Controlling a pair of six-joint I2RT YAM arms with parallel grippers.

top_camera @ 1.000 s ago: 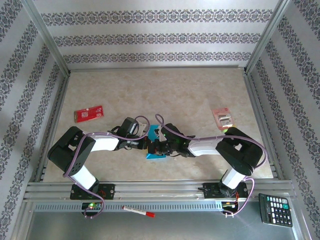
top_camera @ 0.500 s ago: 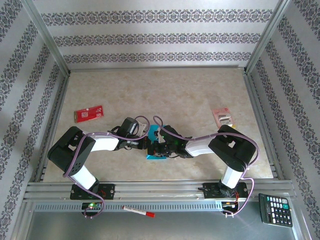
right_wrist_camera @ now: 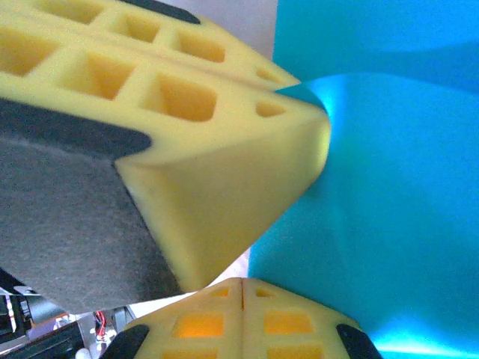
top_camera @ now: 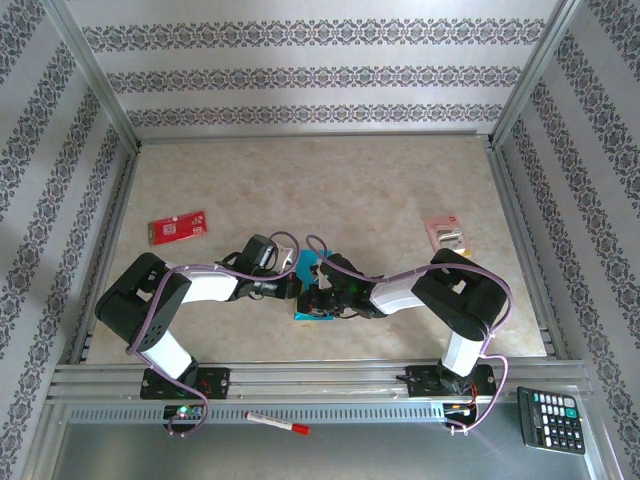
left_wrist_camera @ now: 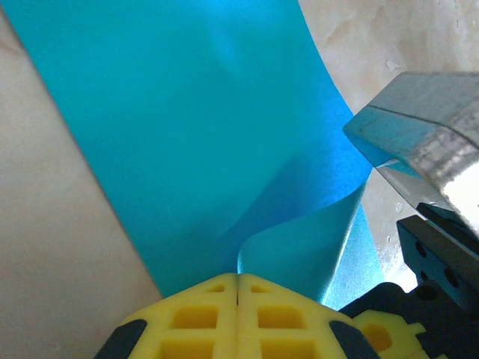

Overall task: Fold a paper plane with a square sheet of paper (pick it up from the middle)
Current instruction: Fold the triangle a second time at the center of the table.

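Observation:
The square sheet of paper (top_camera: pixel 305 264) is teal-blue, partly folded, and lies near the table's front middle between both arms. My left gripper (top_camera: pixel 296 288) is shut on it. In the left wrist view its yellow fingers (left_wrist_camera: pixel 202 314) meet at the bottom, and a raised flap of the paper (left_wrist_camera: pixel 187 112) curls up out of the seam. My right gripper (top_camera: pixel 318 297) is shut, tip to tip with the left one. In the right wrist view its closed gripper (right_wrist_camera: pixel 241 284) sits beside the paper (right_wrist_camera: pixel 389 187), with the left gripper's fingers (right_wrist_camera: pixel 224 164) just above.
A red-and-white card (top_camera: pixel 177 227) lies at the left of the table and a small packet (top_camera: pixel 445 235) at the right. A red pen (top_camera: pixel 278 423) and a calculator (top_camera: pixel 552 418) rest on the metal shelf in front. Aluminium rails frame the table.
The right arm has drawn in leftward, its elbow folding closer and its gripper coming down beside the left one. About as much of the paper shows between them. The left arm has held still.

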